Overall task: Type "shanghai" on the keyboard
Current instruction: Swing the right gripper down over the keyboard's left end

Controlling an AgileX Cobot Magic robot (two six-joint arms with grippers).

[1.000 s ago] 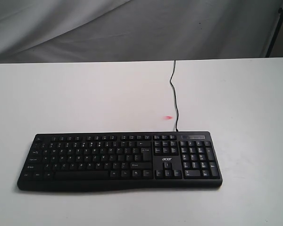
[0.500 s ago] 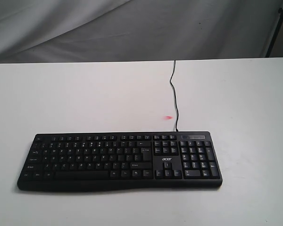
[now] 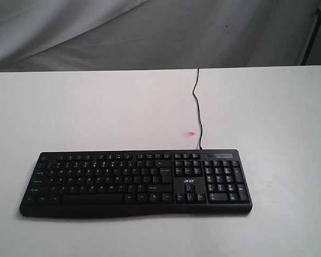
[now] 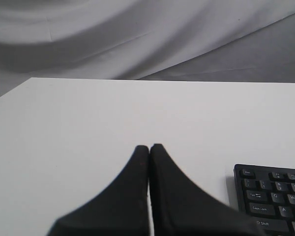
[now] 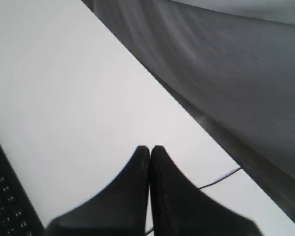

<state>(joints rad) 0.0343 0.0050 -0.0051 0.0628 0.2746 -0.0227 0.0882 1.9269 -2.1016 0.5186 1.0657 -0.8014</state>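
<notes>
The black keyboard (image 3: 136, 182) lies flat near the front of the white table (image 3: 96, 107), with its number pad on the right and its thin cable (image 3: 197, 107) running to the far edge. Neither arm shows in the exterior view. In the left wrist view my left gripper (image 4: 149, 147) is shut and empty over bare table, with the keyboard's corner (image 4: 273, 196) off to one side. My right gripper (image 5: 150, 148) is also shut with nothing in it, above the table, with the keyboard's edge (image 5: 2, 196) and a stretch of the cable (image 5: 219, 179) beside it.
A small red light spot (image 3: 190, 133) sits on the table just behind the keyboard. Grey cloth (image 3: 150, 32) hangs behind the table's far edge. A dark stand leg (image 3: 312, 32) rises at the far right.
</notes>
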